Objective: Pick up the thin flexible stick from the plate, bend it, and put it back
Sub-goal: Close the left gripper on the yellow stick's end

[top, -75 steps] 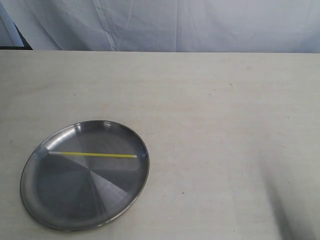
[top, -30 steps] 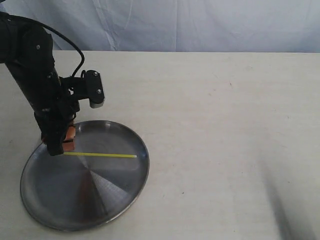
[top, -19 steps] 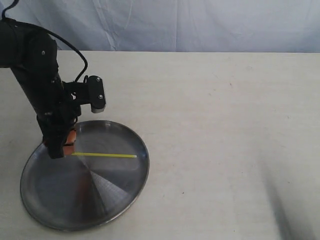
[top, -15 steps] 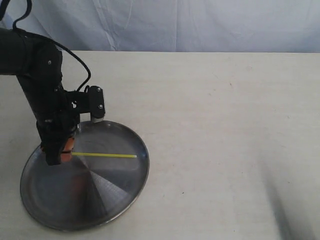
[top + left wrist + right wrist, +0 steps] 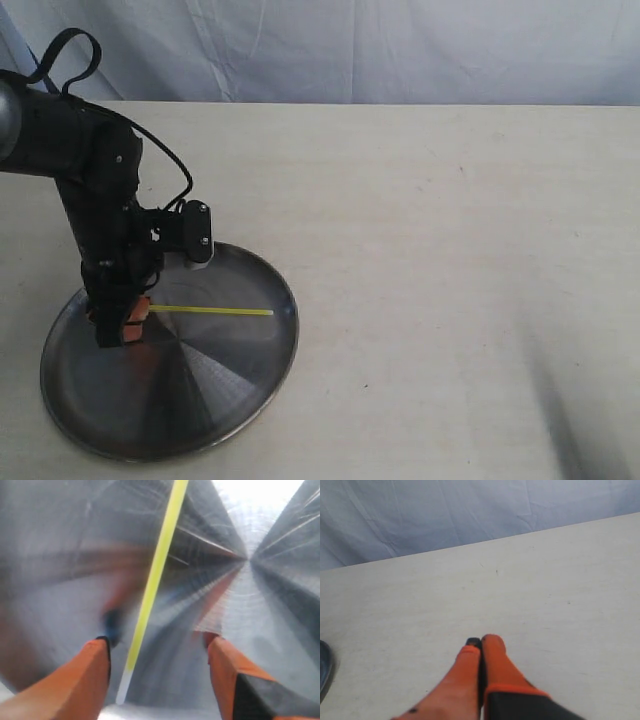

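Down comes the left gripper (image 5: 118, 322) at the plate's left rim, jaws apart, straddling the pale end of the one thin flexible stick (image 5: 210, 311), ready to pinch. It lies straight across the single steel plate (image 5: 200, 400), toward the bench's (image 5: 450, 250) left edge. Right gripper (image 5: 481, 641), pressed together, waits empty.

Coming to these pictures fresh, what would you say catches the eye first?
A thin bright yellow plastic stick lies across the round brushed-steel plate at the pale table's left. The left gripper, orange-fingered, stands open astride the stick's whitish end; the right gripper hangs shut above the table.
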Tool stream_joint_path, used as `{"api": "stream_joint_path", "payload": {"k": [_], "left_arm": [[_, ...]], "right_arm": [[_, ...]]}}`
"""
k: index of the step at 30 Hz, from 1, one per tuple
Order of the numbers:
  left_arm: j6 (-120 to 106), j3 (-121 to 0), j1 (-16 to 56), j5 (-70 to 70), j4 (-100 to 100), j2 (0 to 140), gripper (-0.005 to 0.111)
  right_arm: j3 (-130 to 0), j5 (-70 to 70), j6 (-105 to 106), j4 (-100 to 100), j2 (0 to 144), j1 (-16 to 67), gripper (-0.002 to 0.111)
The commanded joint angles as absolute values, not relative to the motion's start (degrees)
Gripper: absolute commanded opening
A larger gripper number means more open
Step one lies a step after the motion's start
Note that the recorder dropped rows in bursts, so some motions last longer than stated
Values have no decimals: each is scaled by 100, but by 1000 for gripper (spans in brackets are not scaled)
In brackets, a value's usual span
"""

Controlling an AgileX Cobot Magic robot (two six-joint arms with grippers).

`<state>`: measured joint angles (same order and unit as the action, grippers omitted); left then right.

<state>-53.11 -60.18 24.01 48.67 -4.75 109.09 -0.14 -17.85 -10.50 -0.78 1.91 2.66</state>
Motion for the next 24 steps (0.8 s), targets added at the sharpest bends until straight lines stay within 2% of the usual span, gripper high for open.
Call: {"api": "stream_joint_path", "payload": {"k": [1, 15, 16, 21, 24], "left_arm": [[-5303, -5997, 2352, 4797, -414, 10978, 56], [-5303, -5997, 2288, 4768, -89, 11385, 55], [-5303, -5997, 2288, 4768, -89, 11385, 54], [-5303, -5997, 2288, 4768, -48, 11393, 33], [-5303, -5997, 2288, 4768, -48, 11393, 33]], "right_arm": [[0, -1744, -1043, -70, 148, 227, -1], [0, -1744, -1043, -70, 148, 227, -1], [0, -1744, -1043, -70, 148, 227, -1], [0, -1744, -1043, -70, 148, 227, -1], [0, -1744, -1043, -70, 148, 227, -1]]}}
